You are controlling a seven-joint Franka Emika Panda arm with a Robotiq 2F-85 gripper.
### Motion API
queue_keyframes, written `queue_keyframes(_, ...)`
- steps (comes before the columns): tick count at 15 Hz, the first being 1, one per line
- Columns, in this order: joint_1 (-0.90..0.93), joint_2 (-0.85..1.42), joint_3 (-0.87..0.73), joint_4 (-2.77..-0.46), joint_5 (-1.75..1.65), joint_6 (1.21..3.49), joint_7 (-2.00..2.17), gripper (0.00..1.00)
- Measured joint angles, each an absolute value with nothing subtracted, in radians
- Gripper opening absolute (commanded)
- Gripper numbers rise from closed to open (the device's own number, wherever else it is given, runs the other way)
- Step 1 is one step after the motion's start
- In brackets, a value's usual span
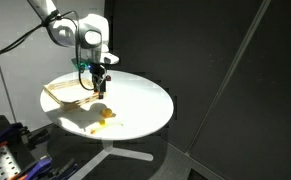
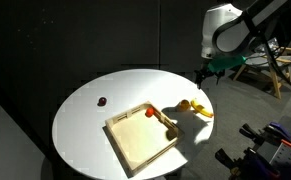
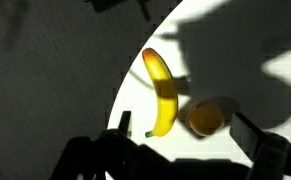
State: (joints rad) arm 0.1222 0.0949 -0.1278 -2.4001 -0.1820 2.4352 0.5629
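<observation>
Hand (image 2: 207,76) open, fingers apart, nothing held. It hangs over the fruit near the rim of the round white worktop (image 2: 85,125). 1 banana (image 3: 163,95) lies flat on the worktop, directly under the hand in the wrist view. 1 round yellow fruit (image 3: 205,117) sits at the banana's 4 o'clock, just beside it; contact can't be told. In an exterior view, 1 wooden tray (image 2: 135,145) is at the banana's 8 o'clock, with 1 small red item (image 2: 150,112) in its 1 o'clock corner. 1 small dark item (image 2: 102,101) is at the tray's 10 o'clock, apart.
</observation>
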Motion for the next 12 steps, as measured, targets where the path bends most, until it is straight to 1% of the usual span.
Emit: queue_keyframes(12, 0.079, 0.110, -0.102, -2.390, -0.169, 2.436, 0.563, 1.00)
